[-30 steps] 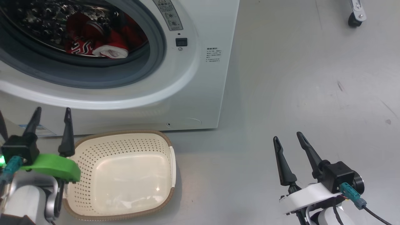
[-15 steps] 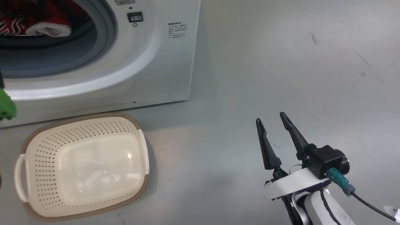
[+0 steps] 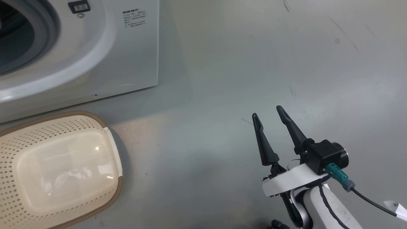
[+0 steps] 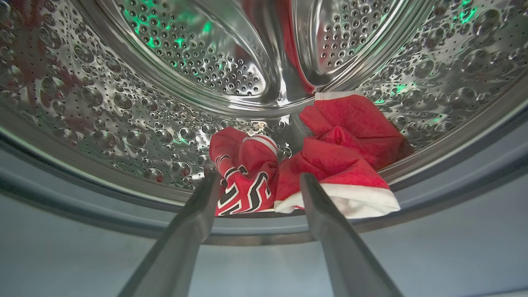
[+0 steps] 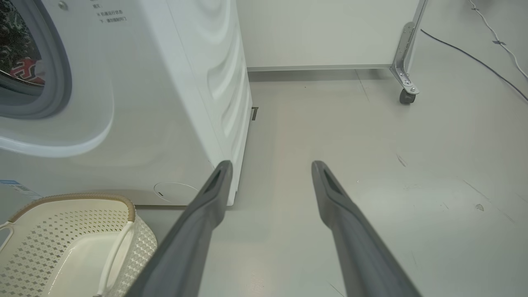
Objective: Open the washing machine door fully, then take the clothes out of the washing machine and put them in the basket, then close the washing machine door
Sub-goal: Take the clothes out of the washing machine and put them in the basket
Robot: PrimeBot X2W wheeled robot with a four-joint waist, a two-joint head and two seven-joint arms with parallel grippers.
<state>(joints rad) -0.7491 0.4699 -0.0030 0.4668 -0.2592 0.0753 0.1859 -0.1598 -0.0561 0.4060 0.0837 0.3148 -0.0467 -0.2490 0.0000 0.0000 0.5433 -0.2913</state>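
The red clothes (image 4: 342, 140) with white trim and a striped logo lie bunched at the front of the steel drum (image 4: 123, 103). My left gripper (image 4: 260, 176) is open and points at them from just outside the grey gasket (image 4: 82, 206), with nothing between its fingers. The white washing machine (image 3: 127, 57) stands at the upper left, and a bit of the clothes (image 5: 27, 68) shows through its opening. The cream basket (image 3: 47, 127) sits on the floor before it. My right gripper (image 3: 267, 111) hangs open over bare floor to the right. The door is out of view.
Grey floor stretches to the right of the machine. A metal leg with a caster (image 5: 406, 88) stands at the far right near a white wall panel. A dark cable (image 5: 474, 57) runs across the floor beyond it.
The head camera has swung to the right, so the machine and basket sit further left in its view and the left gripper has left it. The right gripper stays open.
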